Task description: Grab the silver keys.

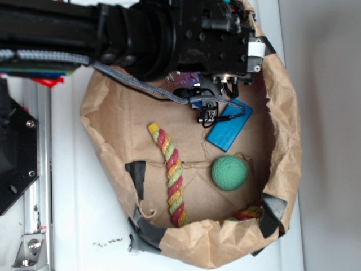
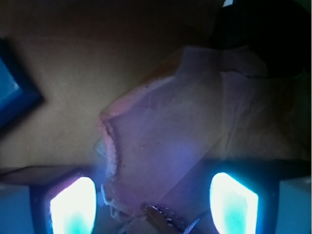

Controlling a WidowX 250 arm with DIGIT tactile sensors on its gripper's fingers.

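Between tool (image 2: 153,207) pads: keys (image 2: 163,218), torn paper (image 2: 185,136).

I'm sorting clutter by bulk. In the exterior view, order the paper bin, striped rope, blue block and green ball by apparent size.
1. Paper bin
2. Striped rope
3. Blue block and green ball: similar, and the arm covers part of the block, so unranked.

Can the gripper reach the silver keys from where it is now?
Probably yes. In the wrist view the gripper stands open, and a toothed key of the silver keys shows between its fingers, beside a torn paper flap. The flap may partly cover the bunch.
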